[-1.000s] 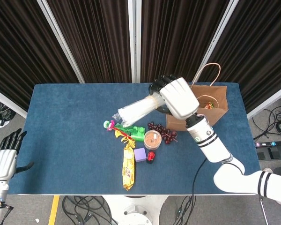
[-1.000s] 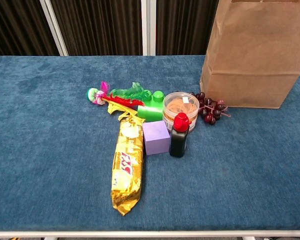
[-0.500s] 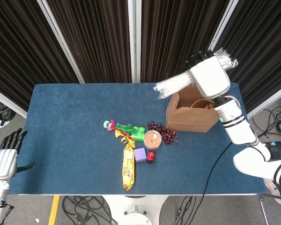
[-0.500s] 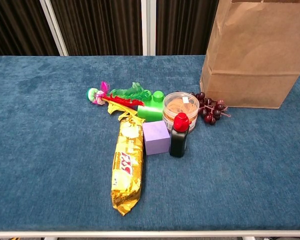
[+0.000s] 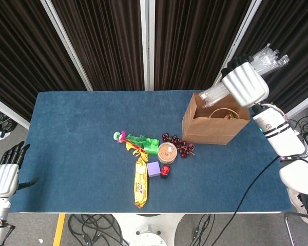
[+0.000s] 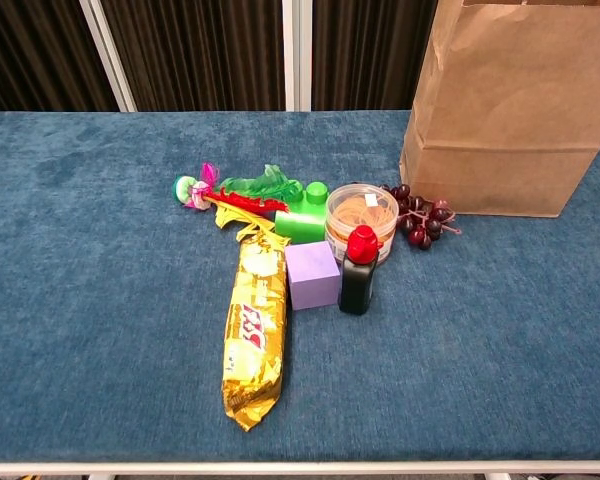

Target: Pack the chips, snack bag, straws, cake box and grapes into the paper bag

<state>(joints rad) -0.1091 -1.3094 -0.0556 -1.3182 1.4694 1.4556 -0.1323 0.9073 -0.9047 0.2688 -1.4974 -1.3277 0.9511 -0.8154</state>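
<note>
Straws (image 5: 214, 93) slant lower-left to upper-right in right hand (image 5: 245, 84).

We see the paper bag (image 5: 214, 124) standing upright at the right rear of the bench (image 5: 72, 148), mouth open. Above that mouth our right hand (image 5: 245, 84) holds the straws (image 5: 241, 77) tilted, lower end over the opening. The grapes (image 6: 418, 218) lie just before the bag's left corner, touching the round tub (image 6: 361, 214). In front of the tub stand a small bottle (image 6: 358, 271) and, left of it, a cube (image 6: 313, 274). The snack bag (image 6: 254, 332) lies lengthwise left of the cube. Our left hand (image 5: 5, 171) hangs off the bench's left edge.
</note>
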